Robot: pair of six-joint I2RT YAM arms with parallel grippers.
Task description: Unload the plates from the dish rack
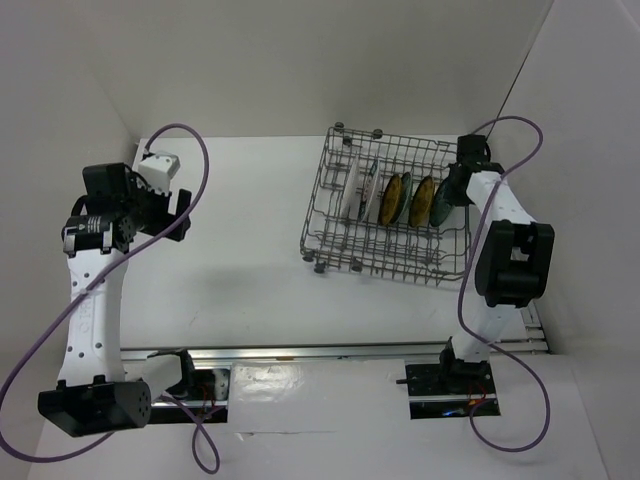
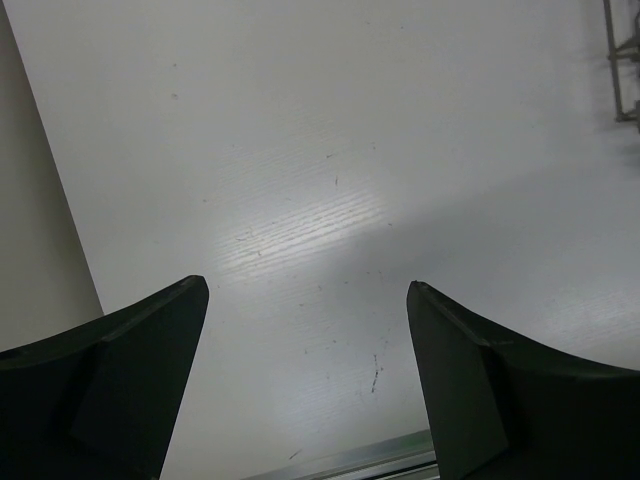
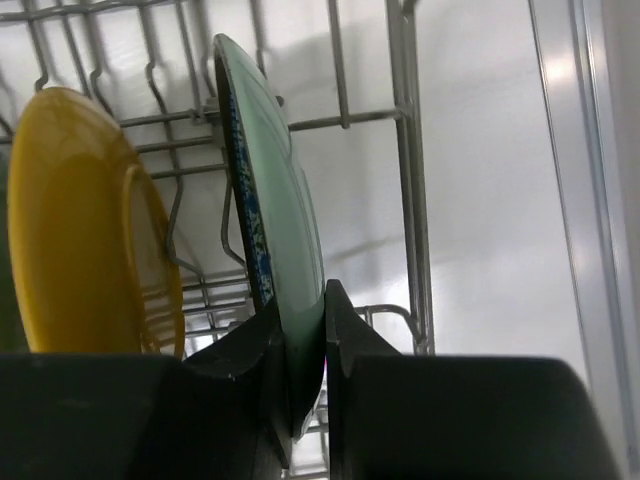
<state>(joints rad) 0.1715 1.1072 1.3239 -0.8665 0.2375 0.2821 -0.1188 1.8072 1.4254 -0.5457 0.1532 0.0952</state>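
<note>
The right pincer [image 3: 302,325] was clamped on the rim of a teal plate [image 3: 270,200] standing upright at the right end of the dish rack [image 1: 392,262], with a yellow plate [image 3: 80,230] just beside it. The left pincer [image 2: 308,295] hung with its fingers spread wide above the white tabletop [image 2: 300,150], well apart from the rack.

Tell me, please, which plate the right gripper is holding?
The teal plate at the right end of the rack; the right gripper is shut on its rim, while the ochre plate beside it stands untouched.
</note>
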